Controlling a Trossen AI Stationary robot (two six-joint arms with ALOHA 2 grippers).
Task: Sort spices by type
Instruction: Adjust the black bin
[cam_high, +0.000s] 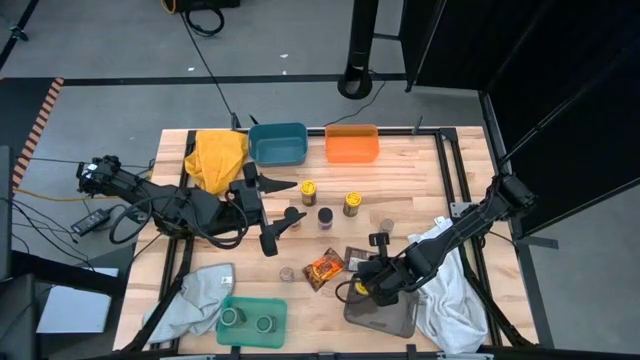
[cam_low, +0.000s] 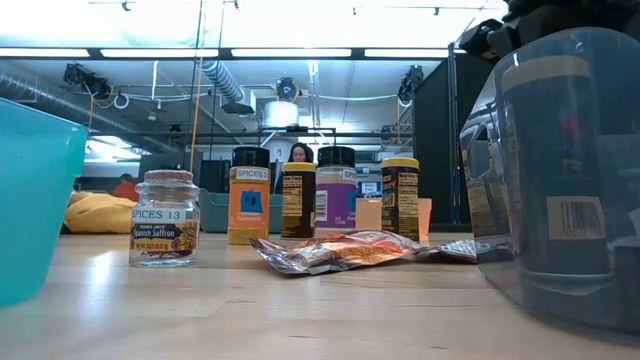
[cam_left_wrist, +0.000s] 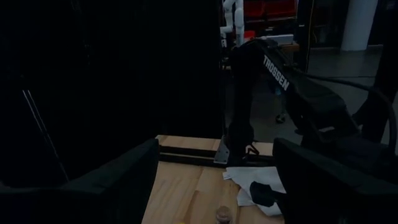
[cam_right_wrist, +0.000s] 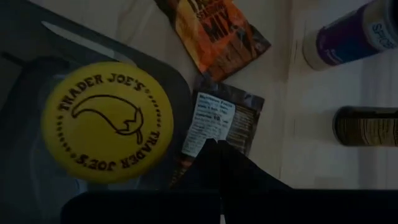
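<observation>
Yellow-lidded jar (cam_right_wrist: 107, 121) stands in your grey bin (cam_high: 385, 317) near the front right, beside the orange packet (cam_high: 324, 268). Your right gripper (cam_high: 368, 284) hovers just above, clenched empty; your left gripper (cam_high: 285, 205) gapes mid-table.

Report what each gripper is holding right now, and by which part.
Nothing is held. The left gripper hangs open above the table with empty fingers. The right gripper is shut on nothing, above the grey bin's edge, beside the yellow-lidded jar inside it.

Upright spice jars (cam_high: 325, 216) mid-table, orange packet (cam_high: 324, 268) and brown packet (cam_high: 357, 258) flat
</observation>
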